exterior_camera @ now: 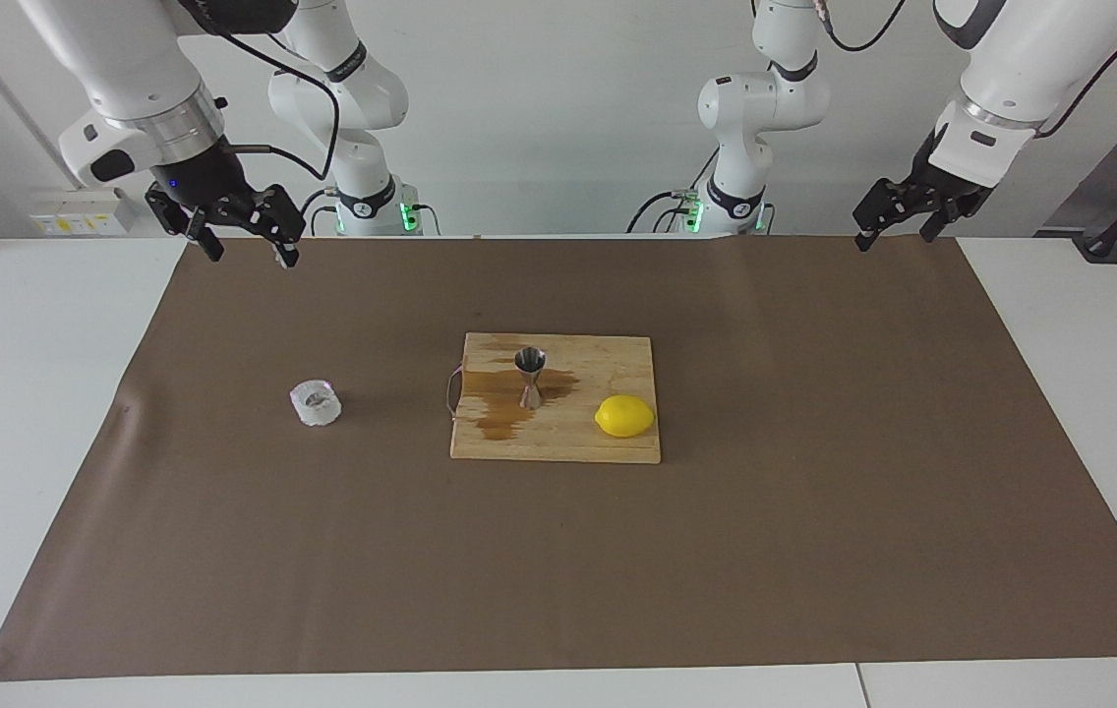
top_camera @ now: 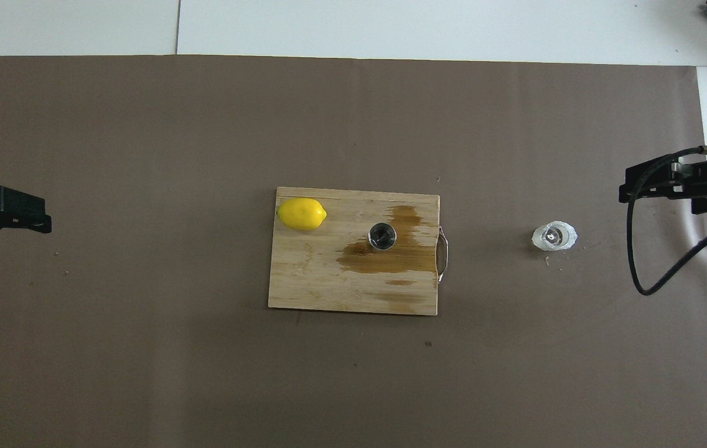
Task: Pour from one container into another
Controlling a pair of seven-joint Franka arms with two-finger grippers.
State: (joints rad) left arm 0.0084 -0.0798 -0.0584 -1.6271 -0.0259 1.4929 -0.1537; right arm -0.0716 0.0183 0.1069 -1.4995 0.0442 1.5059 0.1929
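the ribbed cup (exterior_camera: 315, 403) stands upright on the brown paper, apart from the board (exterior_camera: 617, 444) where the jigger (exterior_camera: 529, 377) stands in a brown spill. right pincer (exterior_camera: 241, 233) and left pincer (exterior_camera: 898, 221) hang wide open, empty, parked at the surface's robot edge; pouring looks finished.

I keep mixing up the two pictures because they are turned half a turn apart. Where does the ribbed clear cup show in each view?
Facing view: the ribbed clear cup stands on the brown paper at mid-height, left of the cutting board, off its handle end.
Overhead view: the cup stands right of the board, again off its handle end.
Shared landmark: the board's metal handle points toward the cup in both.
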